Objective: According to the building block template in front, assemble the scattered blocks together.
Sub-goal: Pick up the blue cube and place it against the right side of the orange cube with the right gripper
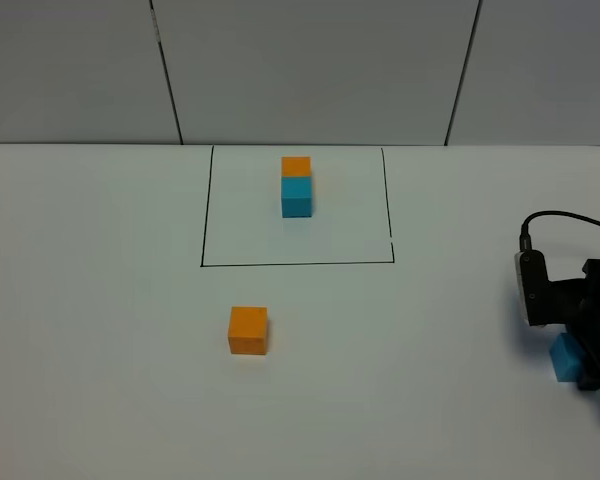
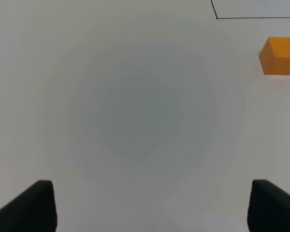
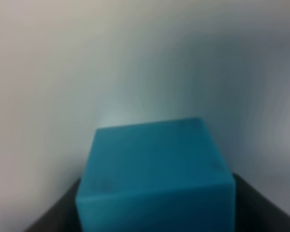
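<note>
The building block template is an orange cube joined to a teal-blue cube inside a thin black rectangle outline at the back middle. The loose orange cube sits on the white table in front of the outline's left part; it also shows in the left wrist view. My right gripper at the far right edge is shut on the loose teal-blue cube, which fills the right wrist view between the dark fingers. My left gripper is open and empty, well apart from the orange cube.
The white table runs back to a grey panelled wall. A black cable loops above the right arm. A corner of the outline shows in the left wrist view.
</note>
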Robot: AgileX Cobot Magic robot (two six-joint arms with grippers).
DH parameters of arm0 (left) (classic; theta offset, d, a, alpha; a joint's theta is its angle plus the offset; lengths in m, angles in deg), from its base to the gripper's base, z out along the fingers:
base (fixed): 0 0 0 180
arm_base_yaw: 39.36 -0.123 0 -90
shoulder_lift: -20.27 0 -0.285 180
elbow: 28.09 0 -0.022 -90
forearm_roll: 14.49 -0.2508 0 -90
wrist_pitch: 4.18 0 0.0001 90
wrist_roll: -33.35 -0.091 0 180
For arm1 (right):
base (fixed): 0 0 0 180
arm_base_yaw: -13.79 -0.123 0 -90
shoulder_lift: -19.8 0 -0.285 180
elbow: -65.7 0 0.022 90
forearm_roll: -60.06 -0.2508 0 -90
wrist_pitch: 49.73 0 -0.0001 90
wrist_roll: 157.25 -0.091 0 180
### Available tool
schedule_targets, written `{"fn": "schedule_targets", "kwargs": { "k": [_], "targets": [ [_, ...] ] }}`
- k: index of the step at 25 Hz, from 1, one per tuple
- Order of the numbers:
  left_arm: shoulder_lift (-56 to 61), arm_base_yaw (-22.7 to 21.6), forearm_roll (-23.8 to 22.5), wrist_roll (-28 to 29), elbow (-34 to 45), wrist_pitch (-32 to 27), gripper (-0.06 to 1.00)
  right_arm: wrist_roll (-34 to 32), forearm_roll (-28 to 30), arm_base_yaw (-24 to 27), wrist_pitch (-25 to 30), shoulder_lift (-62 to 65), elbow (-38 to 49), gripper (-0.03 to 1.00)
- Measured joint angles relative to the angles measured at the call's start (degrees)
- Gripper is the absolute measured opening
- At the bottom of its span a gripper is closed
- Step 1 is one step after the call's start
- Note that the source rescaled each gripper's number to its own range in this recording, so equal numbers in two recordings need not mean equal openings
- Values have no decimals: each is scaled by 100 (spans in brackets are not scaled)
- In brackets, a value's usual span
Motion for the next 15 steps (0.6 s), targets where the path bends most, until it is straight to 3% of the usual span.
{"fn": "schedule_targets", "kwargs": {
  "k": [1, 2, 8, 11, 15],
  "targets": [
    [0, 0, 0, 0, 0, 0, 97, 0, -20, 0, 0, 1, 0, 3],
    [0, 0, 0, 0, 0, 0, 97, 0, -49, 0, 0, 1, 0, 0],
    [0, 0, 0, 0, 0, 0, 97, -142, -132, -81, -45, 1, -27, 0],
    [0, 0, 0, 0, 0, 0, 97, -587, -137, -364, -25, 1, -176, 0],
    [0, 0, 0, -5, 0, 0, 97, -1537, -97, -1022, 461, 52, -665, 0]
  ]
}}
